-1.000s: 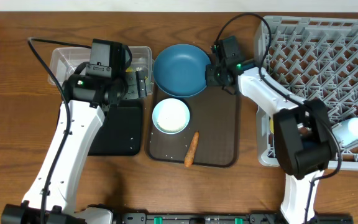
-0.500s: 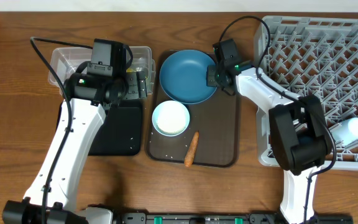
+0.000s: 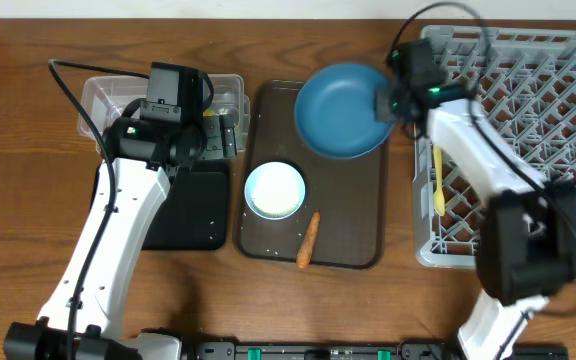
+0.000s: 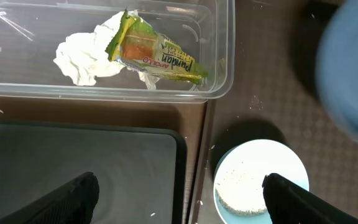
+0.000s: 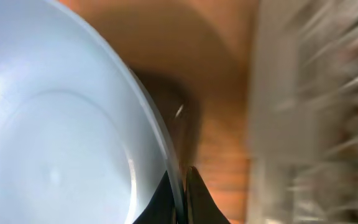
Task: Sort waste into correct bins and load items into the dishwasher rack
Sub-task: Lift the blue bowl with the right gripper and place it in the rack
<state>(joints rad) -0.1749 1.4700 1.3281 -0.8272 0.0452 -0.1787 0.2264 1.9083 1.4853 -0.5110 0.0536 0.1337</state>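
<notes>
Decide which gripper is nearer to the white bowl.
Left. The left gripper hangs close beside the white bowl; the right gripper clamps the dark-blue bowl, farther off by the rack.

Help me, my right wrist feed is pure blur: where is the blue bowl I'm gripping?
Observer: The dark-blue bowl hangs above the brown tray's far right corner, short of the rack.
Operator: Anything in the rack already?
Observer: A yellow spoon lies along its left edge.
Operator: What's on the tray?
Observer: The white bowl and a carrot stick.
</notes>
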